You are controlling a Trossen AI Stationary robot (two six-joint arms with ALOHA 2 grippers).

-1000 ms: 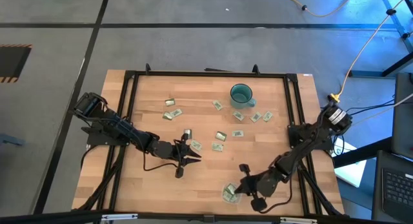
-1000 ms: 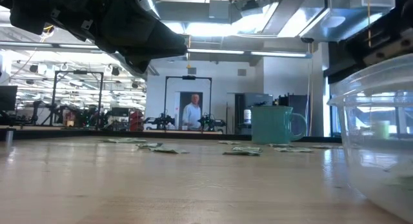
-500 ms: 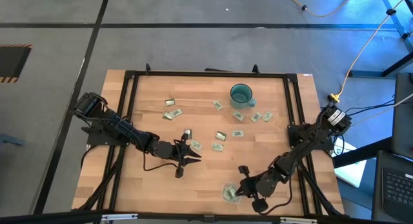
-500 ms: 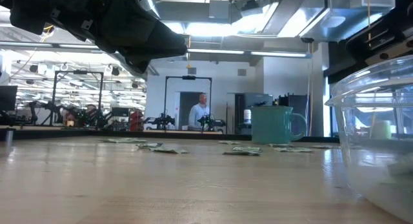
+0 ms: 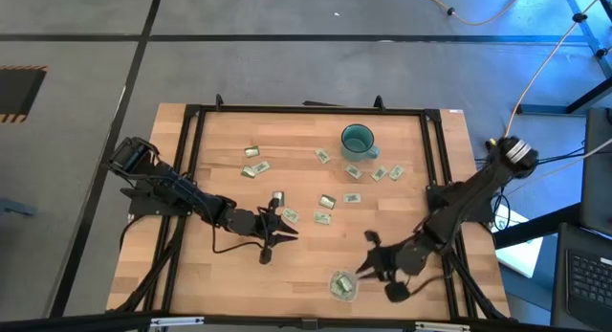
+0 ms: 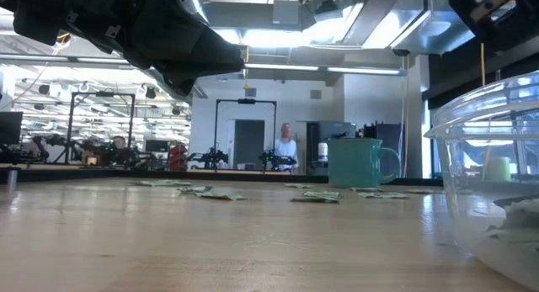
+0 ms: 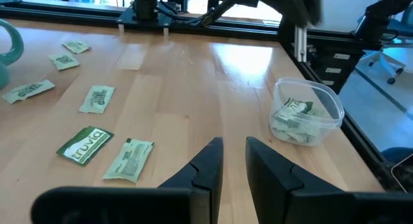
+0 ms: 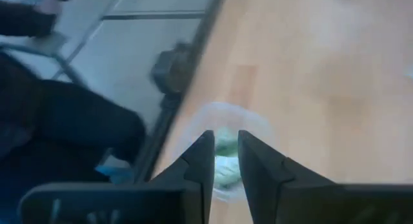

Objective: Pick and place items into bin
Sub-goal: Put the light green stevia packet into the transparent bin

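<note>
Right pincer (image 5: 379,259): has drawn back from over the bin (image 5: 342,285) at the desk's (image 5: 220,265) near edge, fingers narrowly parted, empty; packet evidently delivered. Left pincer (image 5: 277,227): narrow gap, idle mid-desk beside the loose items (image 5: 326,201) awaiting collection.

Robotics laboratory: wooden table (image 5: 296,251) within a black metal frame (image 5: 194,121); grey floor with yellow cable (image 5: 545,64); background hall of equipment racks (image 6: 93,145); ceiling strip lights (image 6: 286,68).

The bin (image 6: 497,178) runs off the low view's right edge. In the right wrist view it (image 8: 226,146) is blurred and half hidden behind the right hand (image 8: 224,156). The distant person (image 6: 287,148) is too small for detail.
</note>
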